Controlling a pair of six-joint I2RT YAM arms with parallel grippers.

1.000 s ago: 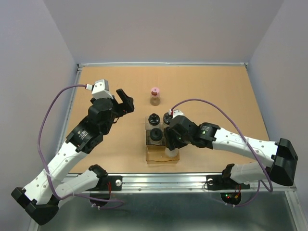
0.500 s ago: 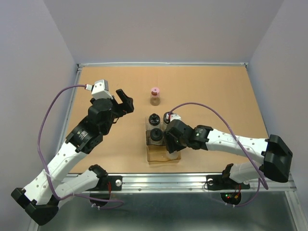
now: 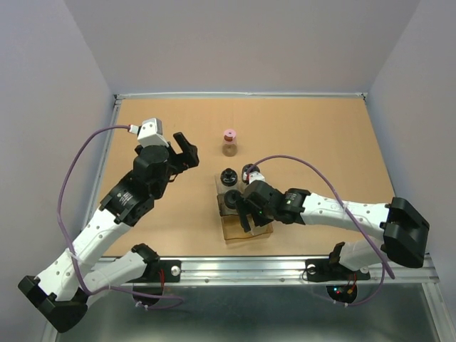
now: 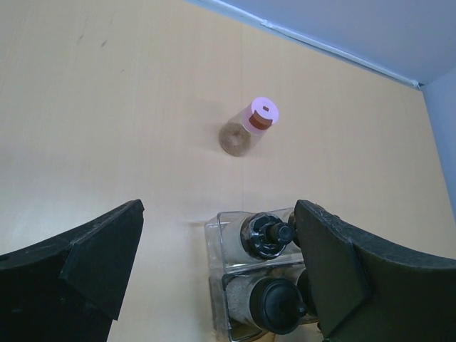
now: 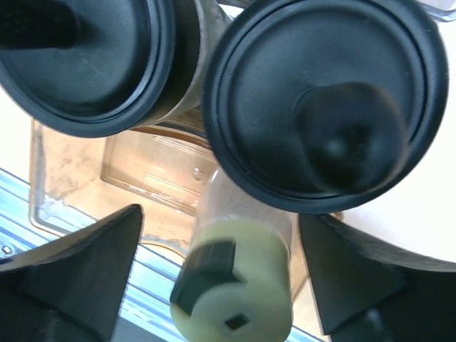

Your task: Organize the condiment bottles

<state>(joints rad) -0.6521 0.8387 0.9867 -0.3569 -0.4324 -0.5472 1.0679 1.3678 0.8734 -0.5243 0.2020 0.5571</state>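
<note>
My right gripper (image 3: 251,216) hovers over the brown-tinted tray (image 3: 239,231), open. In the right wrist view the yellow-green-capped bottle (image 5: 235,292) stands between the fingers (image 5: 78,278) with a gap on each side. It is in the tray (image 5: 142,171) next to two black-capped bottles (image 5: 320,100) (image 5: 85,57). From above, three black caps show in the tray (image 3: 228,176) (image 3: 249,171) (image 3: 231,201). The pink-capped bottle (image 3: 229,141) (image 4: 253,125) stands alone on the table beyond the tray. My left gripper (image 3: 183,152) (image 4: 221,271) is open and empty, left of the tray (image 4: 217,235).
A raised rim (image 3: 242,95) borders the table at the far side, with grey walls behind it. A metal rail (image 3: 242,267) carrying the arm bases runs along the near edge, close to the tray.
My right gripper has opened and let go of the yellow-green-capped bottle in the tray, after moving slightly down. The left arm has barely moved.
</note>
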